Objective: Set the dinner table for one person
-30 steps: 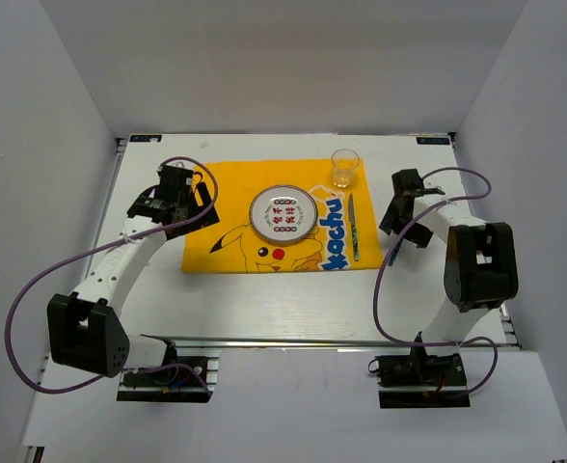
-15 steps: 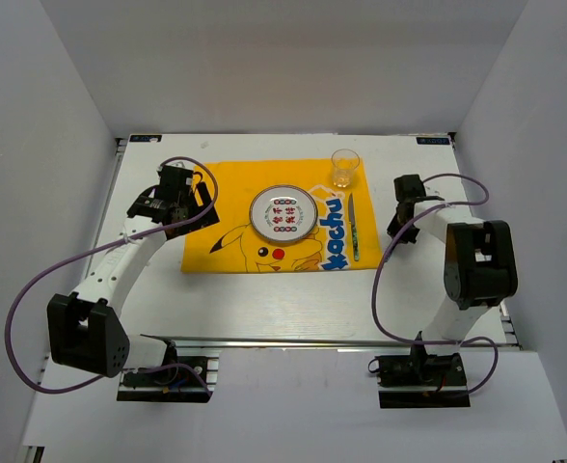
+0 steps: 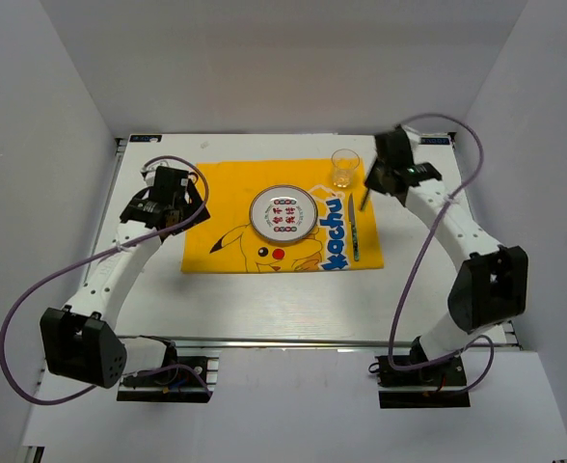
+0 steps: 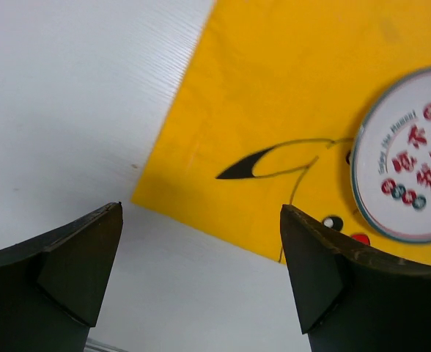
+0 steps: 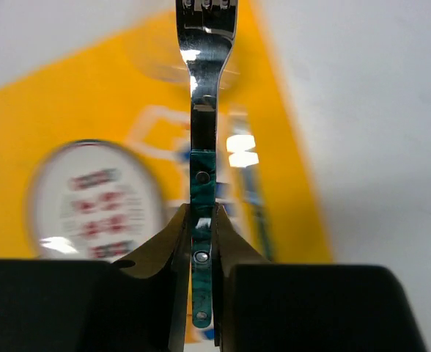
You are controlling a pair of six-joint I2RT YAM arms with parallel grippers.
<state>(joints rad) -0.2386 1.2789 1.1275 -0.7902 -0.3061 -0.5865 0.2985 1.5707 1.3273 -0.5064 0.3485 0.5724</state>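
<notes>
1. Right now our right fingers (image 5: 202, 220) are clamped tight on the green handle of a fork (image 5: 203, 95), tines pointing away. Our left fingers (image 4: 201, 271) are spread wide with nothing in them, hovering over the left edge of the yellow cloth (image 4: 274, 110).
2. We judge the glass (image 3: 345, 169) to be the main hazard: it stands just beside the right fingers, and a sideways swing could tip it.
3. The grip sits low on the handle, so the fork may pivot or slip when it touches down.
4. A green-handled utensil (image 3: 354, 227) lies to the right of the plate (image 3: 283, 214). A careless drop could land on it or rumple the cloth.
5. The white counter (image 3: 264, 299), faintly wood-grained with a metal rail (image 3: 293, 341) in front, carries the cloth toward its far side. Plain white walls (image 3: 293, 68) close it in on three sides.
</notes>
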